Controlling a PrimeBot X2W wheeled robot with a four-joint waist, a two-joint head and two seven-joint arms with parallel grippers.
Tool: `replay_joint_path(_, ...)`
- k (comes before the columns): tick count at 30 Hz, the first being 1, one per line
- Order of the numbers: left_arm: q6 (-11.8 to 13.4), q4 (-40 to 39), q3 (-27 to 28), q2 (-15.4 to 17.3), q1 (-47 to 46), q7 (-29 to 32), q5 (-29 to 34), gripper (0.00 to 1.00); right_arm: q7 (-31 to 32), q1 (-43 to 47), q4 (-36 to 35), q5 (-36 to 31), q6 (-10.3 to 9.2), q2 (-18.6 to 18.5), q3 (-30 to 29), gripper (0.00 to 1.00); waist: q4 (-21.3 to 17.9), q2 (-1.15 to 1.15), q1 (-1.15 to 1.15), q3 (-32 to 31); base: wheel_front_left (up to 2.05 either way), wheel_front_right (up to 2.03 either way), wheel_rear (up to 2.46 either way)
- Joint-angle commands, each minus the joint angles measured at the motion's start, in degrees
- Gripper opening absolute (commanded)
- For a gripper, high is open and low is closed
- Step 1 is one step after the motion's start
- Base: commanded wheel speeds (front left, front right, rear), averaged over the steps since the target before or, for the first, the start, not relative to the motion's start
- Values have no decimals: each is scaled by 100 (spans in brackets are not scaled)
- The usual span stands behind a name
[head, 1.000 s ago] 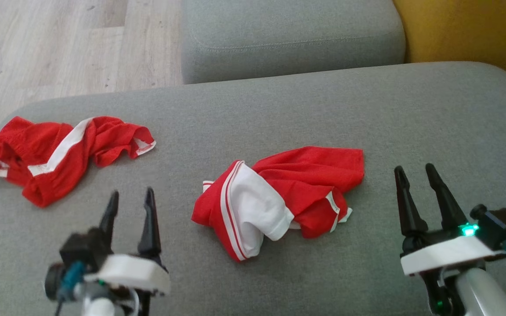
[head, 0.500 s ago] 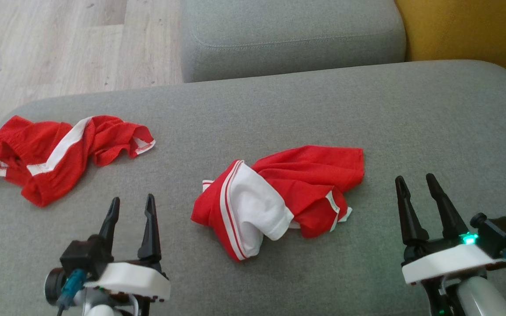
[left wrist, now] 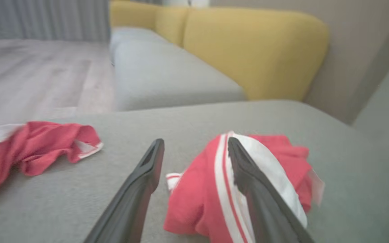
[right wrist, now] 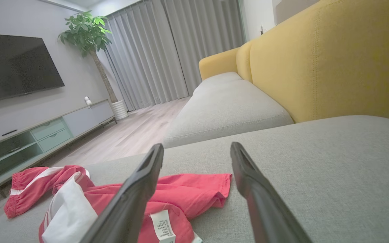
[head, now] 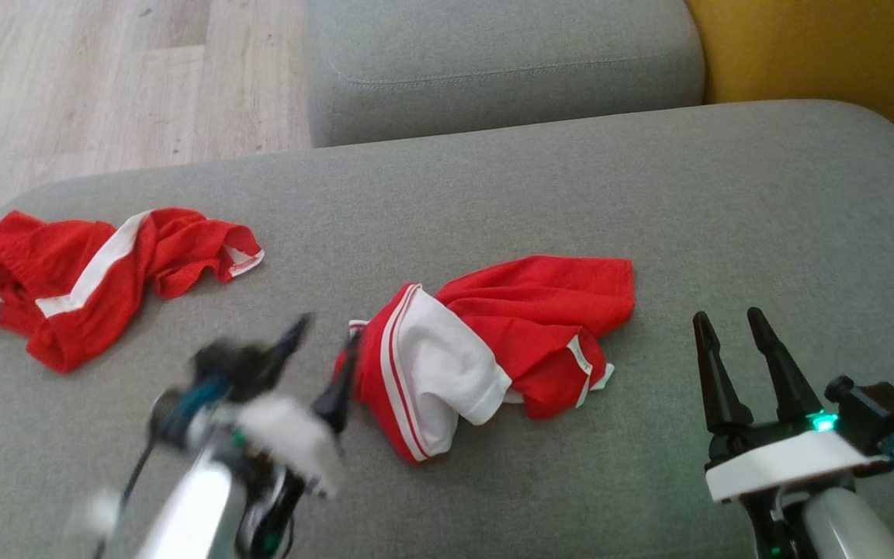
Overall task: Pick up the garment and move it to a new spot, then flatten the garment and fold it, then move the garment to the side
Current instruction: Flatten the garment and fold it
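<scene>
Grey cushion [head: 493, 194]; garment [head: 493, 334] just beside left end effector [head: 329, 330], fingers [left wrist: 147, 175] apart.

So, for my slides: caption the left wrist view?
Open left gripper aimed at a crumpled red-and-white garment on a grey cushion.

garment [head: 548, 310] on couch [head: 726, 217], shorts [head: 43, 268] left (apart)

A grey sofa cushion [head: 726, 202] carries two crumpled pieces of clothing: a red and white garment [head: 524, 326] near its middle, and a second red garment [head: 67, 272] with a white stripe, well apart by its left edge.
</scene>
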Motion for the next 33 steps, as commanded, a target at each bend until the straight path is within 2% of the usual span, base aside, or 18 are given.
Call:
replay_joint_path(1,-240,-40,-34,178,-785,536,-158,100,-62,-340,-167,-21,44,-23,79,100,14,0,0,0,0,0,0)
replay_joint_path(3,-408,187,-469,349,-1281,1467,-482,100,-62,-402,-177,-33,44,-18,99,100,-24,0,0,15,0,0,0)
replay_joint_path(4,-440,253,-1174,599,-1811,2347,-952,100,-62,-471,-185,-28,44,4,128,100,-113,0,0,38,0,0,0)
replay_joint_path(5,-440,253,-1174,599,-1811,2347,-952,100,-62,-471,-185,-28,44,4,128,100,-113,0,0,38,0,0,0)
replay_joint_path(10,-445,65,-2818,1261,-3024,3721,-2442,100,-62,-607,-181,7,44,97,239,100,-467,0,0,149,0,0,0)
replay_joint_path(14,-446,185,-3625,1543,-3854,4159,-3116,100,-62,-730,-170,40,44,142,388,100,-785,0,0,259,0,0,0)
replay_joint_path(18,-446,675,-4298,1568,-4467,4473,-3464,100,-62,-853,-131,93,44,179,562,100,-1062,0,0,350,0,0,0)
replay_joint_path(24,-446,1630,-4948,1482,-5035,4618,-3819,100,-62,-1031,-104,161,44,194,702,100,-1347,0,0,494,0,0,0)
replay_joint_path(29,-447,1744,-5332,1574,-5208,5023,-4278,100,-62,-1014,-64,179,44,146,673,100,-1385,0,0,447,0,0,0)
replay_joint_path(30,-447,1701,-5374,1616,-5226,5099,-4342,95,-62,-991,-59,174,44,135,647,100,-1362,0,0,421,0,0,0)
replay_joint_path(32,-447,1596,-5435,1717,-5267,5247,-4366,47,-62,-934,-46,156,44,109,587,100,-1291,0,0,366,0,0,0)
replay_joint_path(33,-447,1548,-5454,1766,-5279,5308,-4349,43,-62,-911,-42,141,44,97,562,100,-1244,0,0,344,0,0,0)
